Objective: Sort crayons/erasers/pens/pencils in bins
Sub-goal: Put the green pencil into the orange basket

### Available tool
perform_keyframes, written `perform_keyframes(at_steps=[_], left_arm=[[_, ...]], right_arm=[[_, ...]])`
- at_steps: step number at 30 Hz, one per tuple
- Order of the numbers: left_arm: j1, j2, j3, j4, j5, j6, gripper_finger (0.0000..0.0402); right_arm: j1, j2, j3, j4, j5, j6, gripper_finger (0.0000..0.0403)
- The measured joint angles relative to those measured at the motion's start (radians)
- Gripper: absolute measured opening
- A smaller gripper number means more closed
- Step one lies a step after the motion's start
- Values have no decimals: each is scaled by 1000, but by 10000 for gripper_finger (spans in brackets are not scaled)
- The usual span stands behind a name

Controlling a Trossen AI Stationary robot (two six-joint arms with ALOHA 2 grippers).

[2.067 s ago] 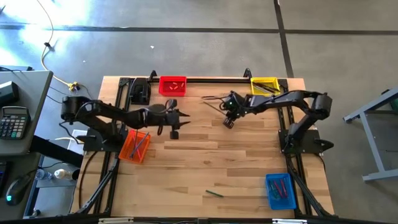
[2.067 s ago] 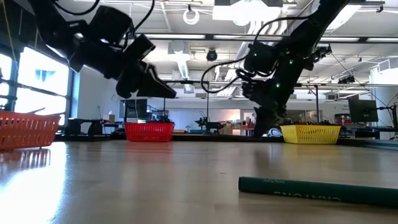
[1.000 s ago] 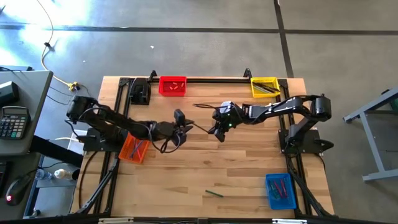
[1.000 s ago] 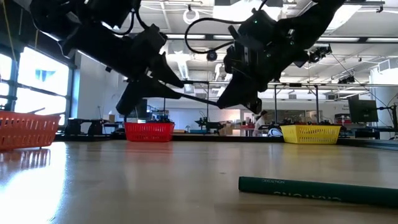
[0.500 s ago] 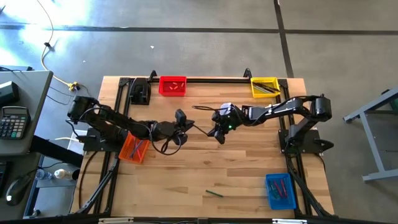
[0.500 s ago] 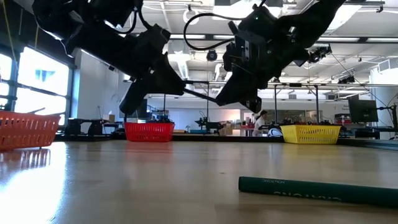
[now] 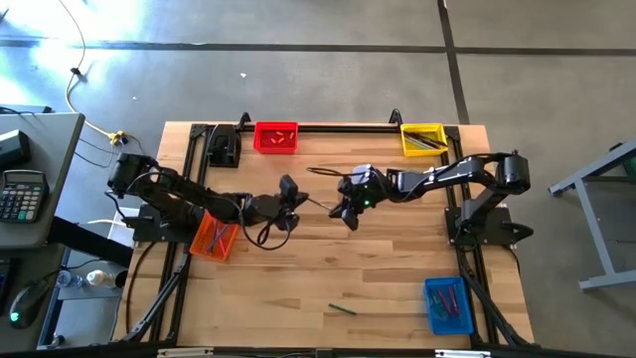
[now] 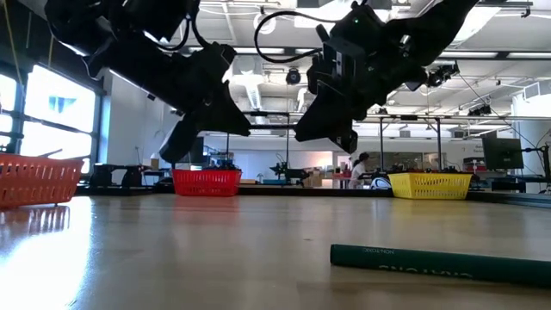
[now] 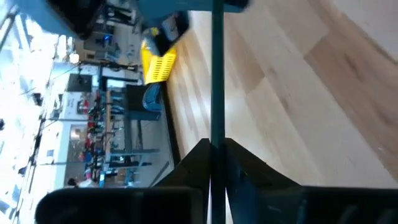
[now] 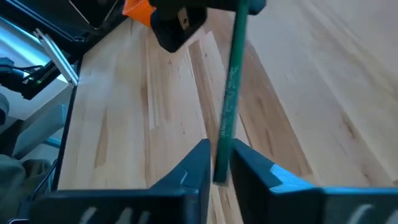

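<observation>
Mid-table handover of a green pencil [image 10: 231, 93]: both grippers meet at centre frame in the high view, above the wooden table [image 7: 397, 268]. Left gripper [image 7: 295, 201] reaches in from centre-left, right gripper [image 7: 345, 210] from centre-right, tips a few centimetres apart. Both wrist views show the pencil running out from between that arm's fingers towards the other gripper, so each appears clamped on one end; which one truly bears the load cannot be told. In the low view both arms hang clear of the tabletop, upper middle of frame. Judged step: transfer between arms, pencil bound for a bin. Next move calls for one gripper to let go while the other holds firm, then carry. The orange bin [image 7: 216, 235] sits at left, yellow bin [image 7: 421, 138] upper right, red bin [image 7: 276, 136] top centre, blue bin [image 7: 449, 304] lower right. A green crayon [image 7: 343, 309] lies on the table, lower centre.
</observation>
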Motion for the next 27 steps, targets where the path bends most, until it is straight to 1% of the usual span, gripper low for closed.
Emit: perform_keyframes(at_steps=[3,8,11,14,18,21,24,25,27], left_arm=[[0,0,1,7,-20,-12,14],[0,0,1,2,-20,-30,8],[1,0,1,-2,-19,-59,8],[11,0,1,-30,-18,-141,7],[39,-1,-1,-109,5,-298,6],[65,-1,-5,-110,38,-374,6],[97,-2,-10,-106,52,-421,6],[109,-8,-10,-108,56,-439,6],[132,-23,-10,-106,80,-476,6]], right_arm=[[1,0,0,6,0,-7,89],[1,0,0,17,0,-2,151],[1,-4,14,-1,1,-8,179],[6,-36,31,-25,6,-41,197],[7,-114,52,-89,26,-95,201],[7,-199,59,-193,90,-157,194],[9,-282,59,-342,174,-263,177],[12,-307,56,-368,205,-306,168],[15,-350,8,-350,259,-377,145]])
